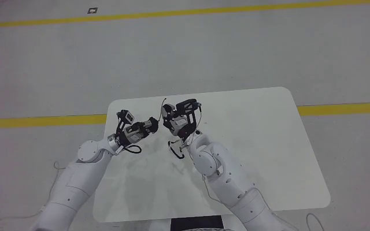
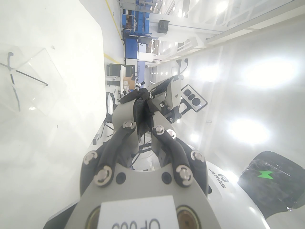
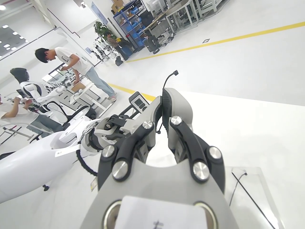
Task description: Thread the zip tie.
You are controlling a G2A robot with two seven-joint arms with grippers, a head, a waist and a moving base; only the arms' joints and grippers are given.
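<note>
While the right end effector pinches a thin black zip tie between ribbed pads, the left end effector, fingers pressed together, sits at its nine o'clock.

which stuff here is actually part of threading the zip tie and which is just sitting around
In the job:
- black plastic zip tie, pinched in the right gripper
- left gripper, shut, close beside the right one

Lying about:
- clear plastic tray on the white table
- thin black spare zip ties on that tray
</note>
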